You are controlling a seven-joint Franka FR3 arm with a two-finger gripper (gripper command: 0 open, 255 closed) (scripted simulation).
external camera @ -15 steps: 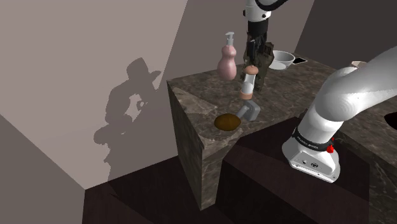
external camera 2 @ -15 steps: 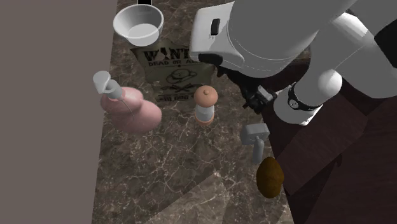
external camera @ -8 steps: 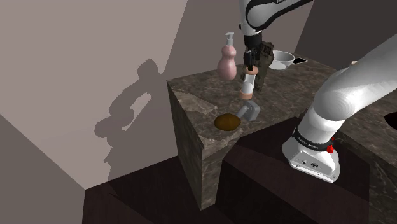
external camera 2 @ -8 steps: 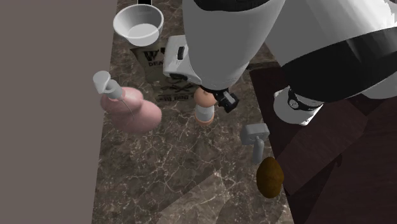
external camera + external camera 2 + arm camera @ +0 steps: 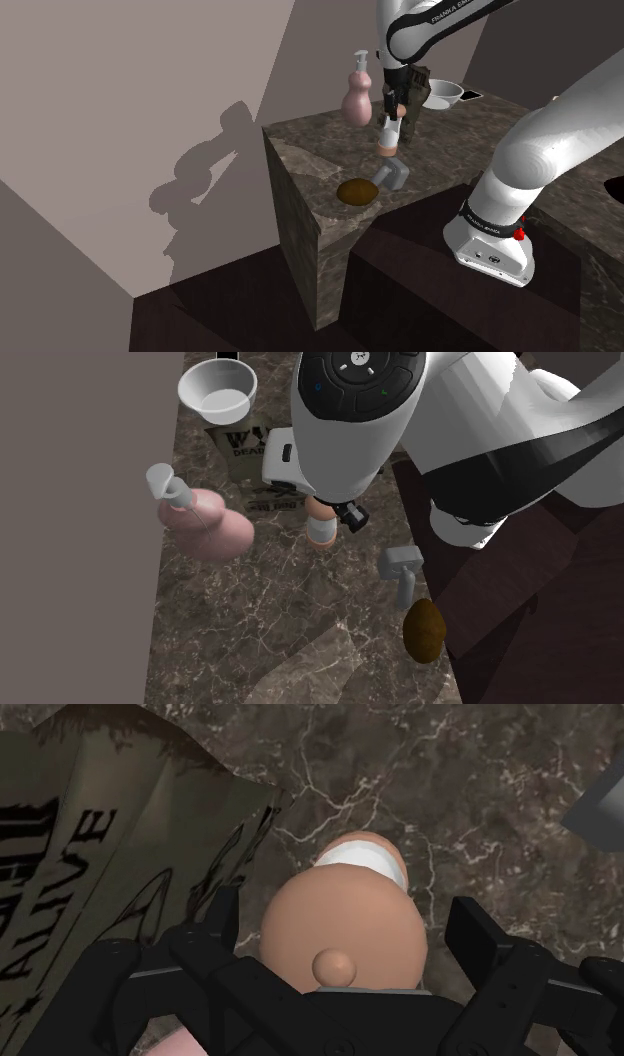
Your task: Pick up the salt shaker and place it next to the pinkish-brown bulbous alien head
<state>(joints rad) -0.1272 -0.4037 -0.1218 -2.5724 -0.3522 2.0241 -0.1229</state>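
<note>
1. Black tool (image 5: 347, 914) hung wide open over the shaker (image 5: 340, 939), one finger on each side, not touching.
2. The shaker stood upright on the dark stone worktop (image 5: 310, 160), beside a poster (image 5: 90, 834), near the pink bottle (image 5: 357, 95) with a pump.

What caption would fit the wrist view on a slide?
Open black gripper straddling the tan-topped salt shaker on a marbled counter, poster alongside.

A dark brown marble tabletop (image 5: 320, 150) with pale veins tops a block whose marble sides drop to a dark, near-black floor (image 5: 230, 300). Behind it stands a grey-brown wall (image 5: 120, 120), split into paler and darker slanted areas. Light from the shoulder view's right casts a jagged shadow (image 5: 200, 180) on the wall.
</note>
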